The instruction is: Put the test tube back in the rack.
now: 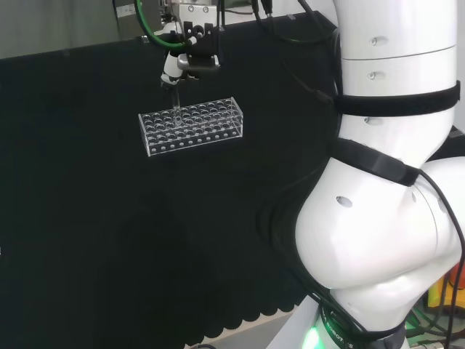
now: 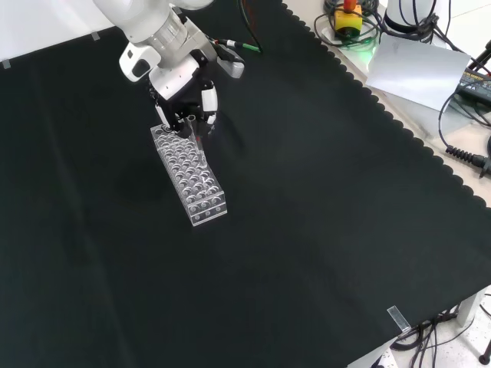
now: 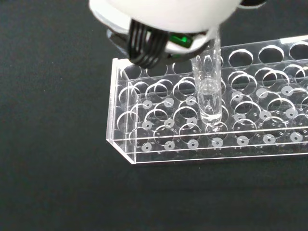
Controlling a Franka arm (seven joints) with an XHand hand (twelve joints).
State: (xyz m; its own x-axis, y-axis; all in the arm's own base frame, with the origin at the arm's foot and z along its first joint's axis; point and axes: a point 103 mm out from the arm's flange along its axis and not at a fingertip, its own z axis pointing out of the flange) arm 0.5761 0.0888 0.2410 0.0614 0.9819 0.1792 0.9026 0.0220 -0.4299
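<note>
A clear plastic test tube rack (image 1: 191, 125) with several rows of round holes lies on the black cloth, far off in the head view and at the upper left in the front view (image 2: 190, 175). The hand (image 1: 190, 54) hangs over the rack's left end in the head view, fingers curled round a clear test tube (image 1: 176, 100) that points straight down. In the wrist view the tube (image 3: 210, 91) stands upright with its lower end still above the holes of the rack (image 3: 144, 154), near one end. In the front view the hand (image 2: 184, 90) is above the rack's far end.
The arm's white links (image 1: 392, 182) stand at the right of the head view. Beyond the cloth's scalloped edge in the front view lie a grey sheet (image 2: 418, 73), cables and a yellow box with a red button (image 2: 347, 15). Black cloth surrounds the rack.
</note>
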